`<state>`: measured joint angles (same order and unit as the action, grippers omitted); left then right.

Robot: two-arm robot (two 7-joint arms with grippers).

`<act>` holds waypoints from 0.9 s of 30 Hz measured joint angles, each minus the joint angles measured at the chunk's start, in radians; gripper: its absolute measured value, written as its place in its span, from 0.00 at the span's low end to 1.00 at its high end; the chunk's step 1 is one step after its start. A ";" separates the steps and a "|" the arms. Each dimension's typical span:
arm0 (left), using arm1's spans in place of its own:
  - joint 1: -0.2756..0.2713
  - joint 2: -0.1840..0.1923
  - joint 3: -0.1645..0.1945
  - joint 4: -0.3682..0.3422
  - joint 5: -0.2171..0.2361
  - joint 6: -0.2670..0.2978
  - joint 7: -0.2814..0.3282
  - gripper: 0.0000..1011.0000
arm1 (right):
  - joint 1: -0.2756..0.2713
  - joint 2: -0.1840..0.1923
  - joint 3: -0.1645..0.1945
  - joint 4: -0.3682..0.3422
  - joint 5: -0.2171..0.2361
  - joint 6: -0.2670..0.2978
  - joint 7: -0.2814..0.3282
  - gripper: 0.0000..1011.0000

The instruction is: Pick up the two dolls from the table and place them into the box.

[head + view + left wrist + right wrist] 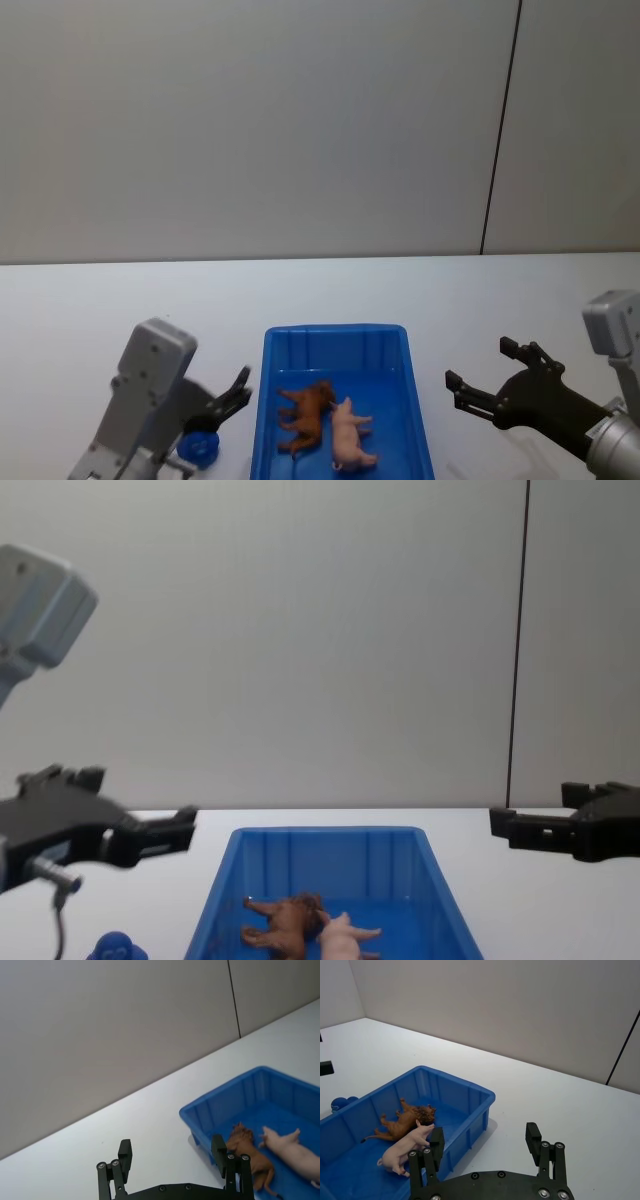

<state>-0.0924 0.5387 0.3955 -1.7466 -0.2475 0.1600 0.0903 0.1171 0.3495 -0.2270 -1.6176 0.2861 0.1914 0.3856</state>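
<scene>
Between my left gripper and right gripper, both spread and empty, the box holds the lion and pig, lying touching.

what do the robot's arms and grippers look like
The left gripper and right gripper are matte black, each with two blocky fingers and silver screw heads. Behind each sits a pale grey boxy wrist housing; the right arm also has a silver cylindrical section.

We log a bright blue ribbed plastic bin, brown maned lion figurine, pale pink pig figurine, plain white flat tabletop.
</scene>
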 joint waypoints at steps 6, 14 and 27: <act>0.038 0.032 -0.012 -0.006 -0.024 0.022 0.018 0.99 | -0.001 0.002 0.001 -0.001 0.001 -0.001 0.000 0.99; 0.060 0.041 -0.016 0.030 -0.045 0.029 0.010 0.99 | -0.002 0.003 0.002 -0.001 0.001 -0.002 0.000 0.99; 0.046 0.013 -0.013 0.123 -0.041 0.016 -0.054 0.99 | -0.003 0.004 0.002 -0.001 0.002 -0.003 0.000 0.99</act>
<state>-0.0464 0.5517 0.3830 -1.6237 -0.2888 0.1763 0.0364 0.1144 0.3534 -0.2248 -1.6187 0.2876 0.1883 0.3856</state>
